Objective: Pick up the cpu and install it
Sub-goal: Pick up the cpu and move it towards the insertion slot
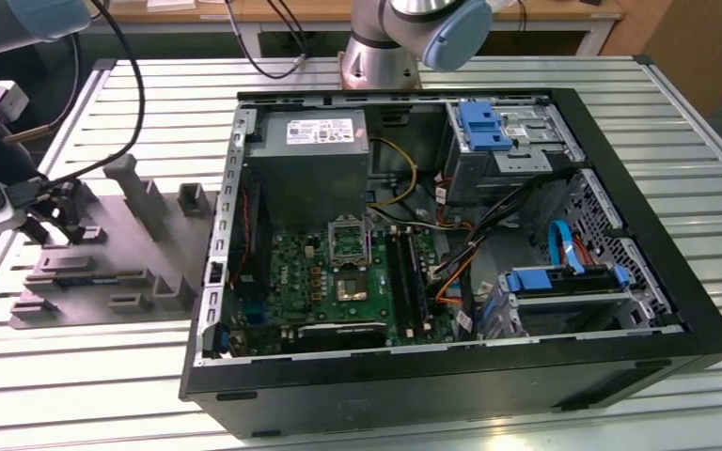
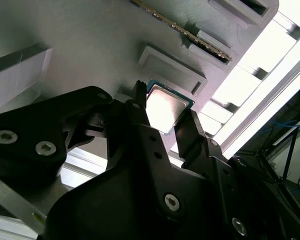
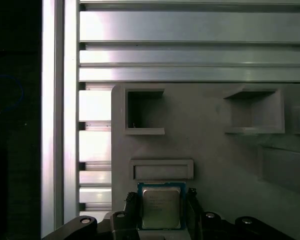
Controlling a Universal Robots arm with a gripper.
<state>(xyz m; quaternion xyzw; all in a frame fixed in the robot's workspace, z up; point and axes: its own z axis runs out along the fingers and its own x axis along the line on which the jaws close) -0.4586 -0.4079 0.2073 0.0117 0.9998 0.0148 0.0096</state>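
The cpu (image 3: pixel 161 205) is a small square chip with a silvery top and a blue-green rim. It lies flat against the grey plastic tray (image 3: pixel 215 150), beside a raised rectangular block (image 3: pixel 161 170). In both wrist views my gripper (image 3: pixel 162 212) has one black finger (image 2: pixel 139 102) on each side of the cpu (image 2: pixel 165 107), pressed against its edges. I cannot tell whether the chip is off the tray. In the exterior view the gripper (image 1: pixel 57 228) hangs over the tray (image 1: pixel 98 272) at the exterior view's left. The open computer case holds the green motherboard (image 1: pixel 336 282) with its metal-framed socket (image 1: pixel 349 242).
Raised blocks and posts (image 1: pixel 148 197) stand on the tray around the gripper. The black computer case (image 1: pixel 462 376) lies open at the exterior view's right, with a grey power supply box (image 1: pixel 317 164), cables and blue drive brackets (image 1: pixel 483 127). The table is slatted aluminium (image 1: pixel 86 395).
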